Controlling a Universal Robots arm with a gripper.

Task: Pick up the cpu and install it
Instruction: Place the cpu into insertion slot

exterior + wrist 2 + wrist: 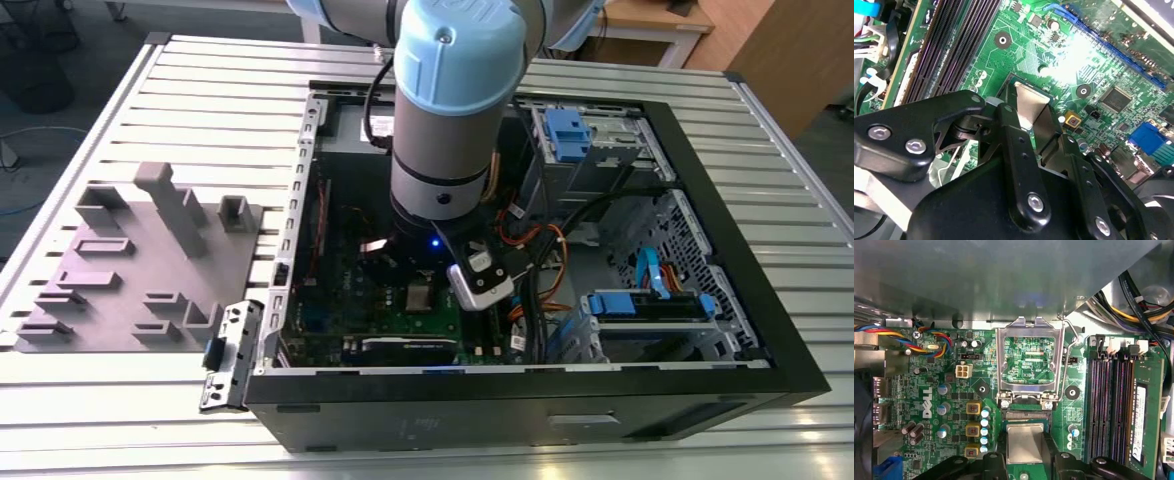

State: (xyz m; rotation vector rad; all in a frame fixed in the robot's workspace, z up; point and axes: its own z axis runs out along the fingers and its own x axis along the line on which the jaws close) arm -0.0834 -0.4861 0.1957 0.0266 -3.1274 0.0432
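In the exterior view the arm (447,120) reaches down into an open computer case (747,330) that lies on the slatted worktop (200,90). A grey tray (134,270) sits on the worktop at the exterior view's left, just beside the case.

In the second wrist view the gripper (1031,117) is low over the green board (1089,55). The cpu (1029,102) shows as a shiny silver plate between the two black fingers (1014,145), which look clamped on its opposite edges.

In the first wrist view the cpu lies flat between the fingers, just beside the hinge of the socket's metal frame (1029,332). That frame stands flipped open, and the memory slots (1109,400) run alongside.

So the pick-up looks done and the cpu is at the socket. I cannot tell whether it is fully seated. It is not released, and the frame is not closed.
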